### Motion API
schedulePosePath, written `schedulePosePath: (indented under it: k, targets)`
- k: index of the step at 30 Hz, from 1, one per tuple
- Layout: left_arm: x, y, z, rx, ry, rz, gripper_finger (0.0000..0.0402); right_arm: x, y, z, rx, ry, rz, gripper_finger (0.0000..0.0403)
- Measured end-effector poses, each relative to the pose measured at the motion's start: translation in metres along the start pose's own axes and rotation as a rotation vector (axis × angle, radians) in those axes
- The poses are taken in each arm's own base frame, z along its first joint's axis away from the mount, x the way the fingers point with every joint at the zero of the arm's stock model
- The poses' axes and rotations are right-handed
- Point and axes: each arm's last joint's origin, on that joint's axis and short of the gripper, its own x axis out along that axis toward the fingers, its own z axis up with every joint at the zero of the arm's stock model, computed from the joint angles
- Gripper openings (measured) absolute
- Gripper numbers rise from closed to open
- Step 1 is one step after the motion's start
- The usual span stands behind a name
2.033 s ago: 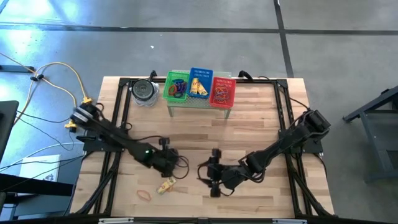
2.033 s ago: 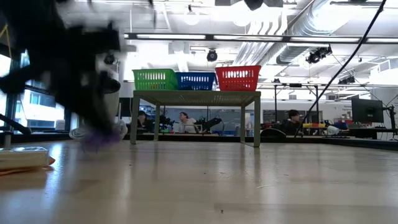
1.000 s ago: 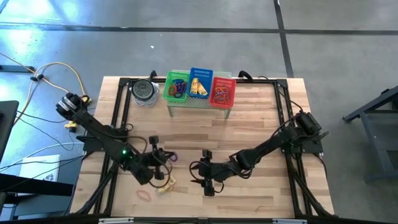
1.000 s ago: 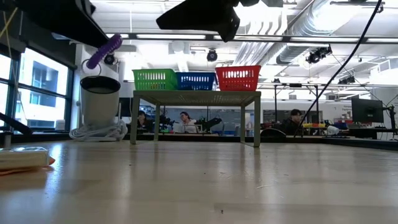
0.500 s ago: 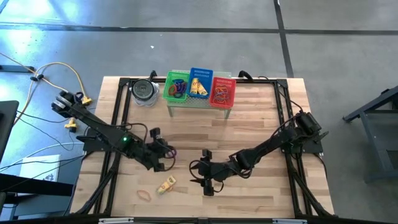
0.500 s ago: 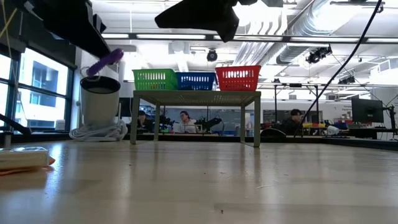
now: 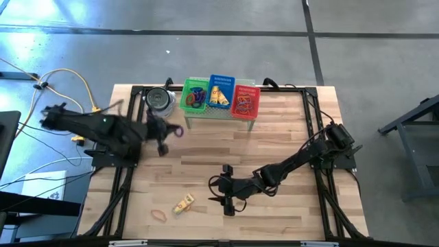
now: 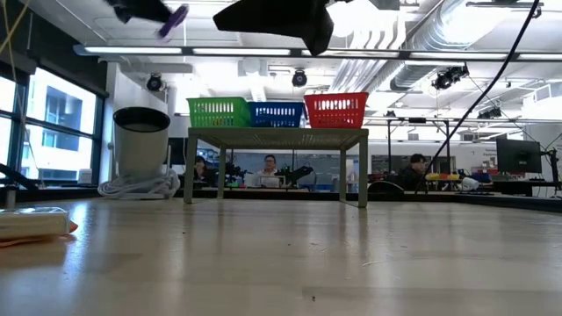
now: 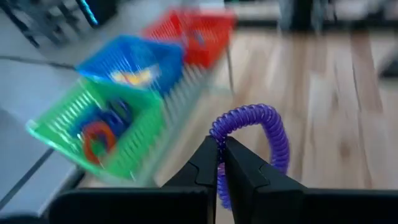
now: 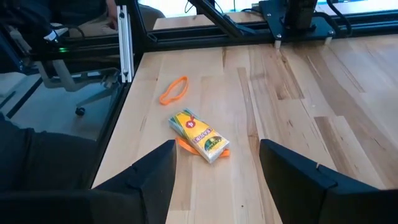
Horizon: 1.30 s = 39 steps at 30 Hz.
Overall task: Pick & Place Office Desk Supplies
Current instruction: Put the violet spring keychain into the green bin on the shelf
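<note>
- My left gripper [image 9: 219,163] is pinched tight on a purple coil loop [image 9: 261,134], carrying it in the air near the green basket [image 7: 195,96], beside the round tin [image 7: 159,100]
- That green basket already holds purple, blue and red loops; the blue basket [image 7: 221,91] holds yellow pieces; the red basket [image 7: 245,100] holds orange-red bands, so I judge most of the sorting done
- My right gripper [image 10: 216,163] hangs low over the front of the table with its fingers spread and nothing between them
- Left on the wood: a yellow packet [image 10: 199,135] with an orange band [image 10: 173,90] near it, and something orange under the packet
- By my reckoning the coil drop comes next, then those last pieces, which lie just ahead of my right fingers
</note>
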Motion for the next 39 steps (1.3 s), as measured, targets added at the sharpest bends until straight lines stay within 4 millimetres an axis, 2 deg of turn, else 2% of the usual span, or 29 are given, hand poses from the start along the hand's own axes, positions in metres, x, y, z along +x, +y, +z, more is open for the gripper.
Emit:
schedulePosePath:
  k: [5,10,14,18,21,25,30,39]
  targets:
    - [0.006,0.033,0.023,-0.073,-0.170,0.098,0.0007,0.001,-0.002,0.004,0.010,-0.031,0.004,0.0219]
    - [0.031,0.069,0.037,-0.213,-0.272,0.078,0.0007,0.003,-0.010,0.009,0.026,-0.056,-0.010,0.0219]
    - [0.066,0.097,0.033,-0.342,-0.217,0.019,0.0007,0.004,-0.014,0.010,0.032,-0.057,-0.019,0.0219]
    - [0.099,0.122,0.018,-0.429,-0.108,0.106,0.0009,0.009,-0.011,0.001,0.017,-0.026,-0.016,0.0219]
    - [0.116,0.136,0.015,-0.504,-0.134,0.148,0.0013,0.015,-0.007,-0.002,0.024,-0.047,0.028,0.0219]
    - [0.124,0.140,0.017,-0.486,-0.177,0.154,0.0014,0.016,-0.002,-0.002,0.005,-0.055,0.128,0.0219]
    - [0.125,0.142,0.016,-0.492,-0.176,0.200,0.0018,0.016,-0.002,-0.003,-0.001,-0.040,0.135,0.0219]
    - [0.126,0.141,0.008,-0.469,-0.090,0.217,0.0068,0.016,-0.002,0.001,0.019,-0.079,0.141,0.0219]
